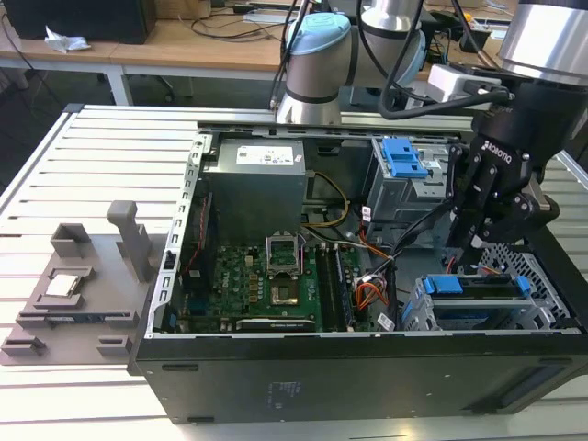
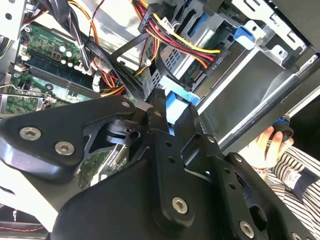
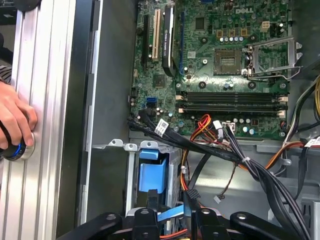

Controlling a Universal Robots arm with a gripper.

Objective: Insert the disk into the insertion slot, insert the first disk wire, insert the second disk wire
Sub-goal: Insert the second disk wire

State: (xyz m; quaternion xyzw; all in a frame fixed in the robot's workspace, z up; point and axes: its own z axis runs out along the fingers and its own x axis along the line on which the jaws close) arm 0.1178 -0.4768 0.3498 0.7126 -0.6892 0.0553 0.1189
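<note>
Down in the lower right of the exterior view, the disk lies inside the insertion slot, with its blue carrier frame showing along the cage's open top edge. The cage is tucked into a corner of the open computer case, close against the case wall on the exterior view's right.

The gripper hangs directly over the cage. In both wrist views a strip of blue lies right at it, and I cannot tell whether it is clamped on that strip or loose.

Room is tight there. A bundle of black cables and some red-and-orange wires cross the gap between the cage and the motherboard.

Further up the exterior frame stands the larger bay with a blue latch. The power supply is at upper middle.

Left of the case the slatted table lies open, carrying a grey fixture near the frame's left edge. At the left edge of the first wrist view, a person's hand rests on a round knob on the table's rail.
</note>
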